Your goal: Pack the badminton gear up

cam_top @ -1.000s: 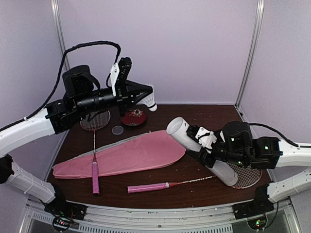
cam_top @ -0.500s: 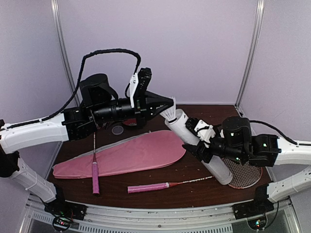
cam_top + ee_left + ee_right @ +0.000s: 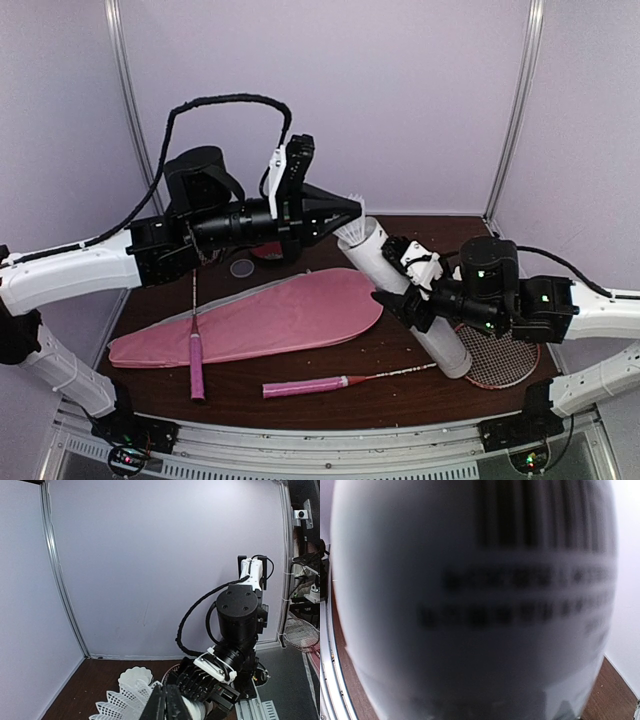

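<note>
My right gripper [image 3: 408, 292] is shut on the long white tube [image 3: 400, 292], holding it tilted with its open mouth up and to the left. In the right wrist view the tube [image 3: 480, 605] fills the frame as a blur. My left gripper [image 3: 355, 212] is shut on a white shuttlecock [image 3: 351, 229] right at the tube's mouth. In the left wrist view, the mesh skirt of the shuttlecock [image 3: 117, 704] lies beside the gripper's [image 3: 169, 690] pressed-together fingers. The pink bag [image 3: 260, 315] lies flat mid-table. One racket [image 3: 196, 362] crosses its left end. The other racket [image 3: 305, 386] lies along the front.
A dark red dish [image 3: 268, 250] and a small clear lid [image 3: 241, 268] sit at the back, partly under the left arm. The front racket's head [image 3: 505, 360] lies beneath the right arm. Walls close the table at the back and sides.
The left arm swung right and forward, carrying the shuttlecock from above the dish to the tube's mouth. The right gripper shifted the tube slightly left and tilted it up.
</note>
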{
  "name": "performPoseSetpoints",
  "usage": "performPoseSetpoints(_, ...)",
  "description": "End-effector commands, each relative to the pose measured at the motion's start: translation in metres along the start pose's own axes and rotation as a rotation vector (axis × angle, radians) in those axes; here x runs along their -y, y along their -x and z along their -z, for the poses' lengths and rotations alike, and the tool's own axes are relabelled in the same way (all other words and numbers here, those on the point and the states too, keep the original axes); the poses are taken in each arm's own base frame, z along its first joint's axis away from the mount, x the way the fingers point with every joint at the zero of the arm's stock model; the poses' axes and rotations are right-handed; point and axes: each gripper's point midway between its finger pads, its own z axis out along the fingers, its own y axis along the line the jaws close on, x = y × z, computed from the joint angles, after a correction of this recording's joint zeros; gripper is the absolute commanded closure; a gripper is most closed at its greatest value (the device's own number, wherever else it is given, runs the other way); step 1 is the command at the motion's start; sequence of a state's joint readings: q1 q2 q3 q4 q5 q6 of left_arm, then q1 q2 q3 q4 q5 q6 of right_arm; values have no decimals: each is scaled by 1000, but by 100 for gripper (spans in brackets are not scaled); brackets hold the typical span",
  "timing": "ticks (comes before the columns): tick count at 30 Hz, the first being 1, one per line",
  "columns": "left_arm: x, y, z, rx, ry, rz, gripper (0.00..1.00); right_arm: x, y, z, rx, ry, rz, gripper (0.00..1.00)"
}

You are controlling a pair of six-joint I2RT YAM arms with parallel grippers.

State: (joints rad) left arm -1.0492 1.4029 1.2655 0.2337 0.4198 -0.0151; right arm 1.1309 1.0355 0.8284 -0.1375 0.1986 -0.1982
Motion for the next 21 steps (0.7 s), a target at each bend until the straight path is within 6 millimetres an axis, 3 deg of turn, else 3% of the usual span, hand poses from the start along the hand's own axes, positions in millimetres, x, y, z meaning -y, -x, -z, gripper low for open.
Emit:
performPoseSetpoints(1,6,8,-8,14,-52,21,92,6,32,9,100,2,-28,71)
performPoseSetpoints(7,9,3,-1,-29,-62,32,52,6,29,13,98,1,-17,71)
performPoseSetpoints(11,18,4,12,-93,-94,-20,34,4,22,13,67,11,18,71)
performPoseSetpoints(17,38,-22,33,-256,-195,-135,32,-1,8,13,-8,45,80,71)
performPoseSetpoints(21,43,-43,36,-358,-238,-131,34,-5,5,13,-28,66,95,71)
